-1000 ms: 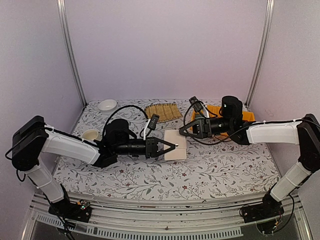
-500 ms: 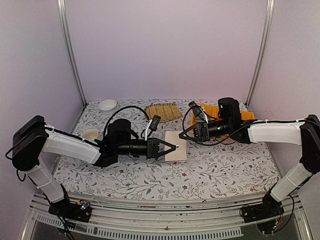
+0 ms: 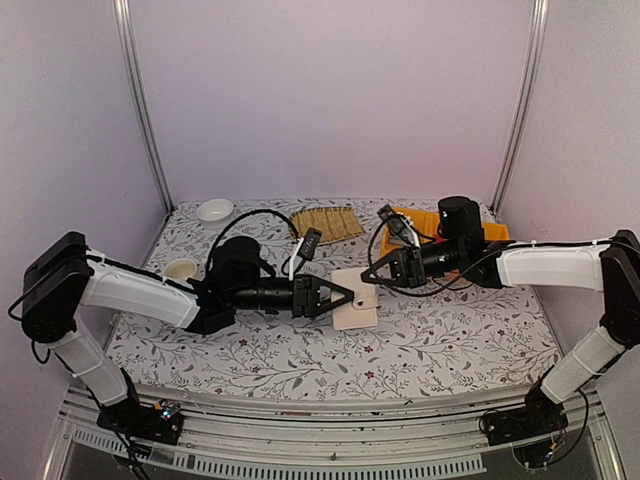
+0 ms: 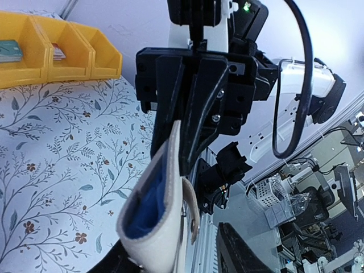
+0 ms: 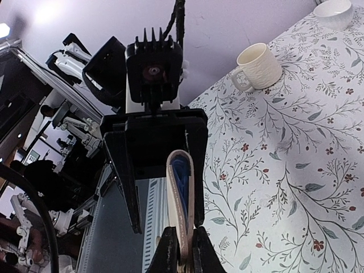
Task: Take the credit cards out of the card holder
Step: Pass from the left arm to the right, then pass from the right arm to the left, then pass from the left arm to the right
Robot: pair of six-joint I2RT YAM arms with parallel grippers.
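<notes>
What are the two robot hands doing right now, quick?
Left gripper: open, holding nothing.
Right gripper: shut on the card holder.

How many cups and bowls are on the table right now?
2. A white bowl sits at the far left corner; a cream mug stands nearer, along the left edge. Others could be hidden from view.

No text, label or number can be read anywhere.
</notes>
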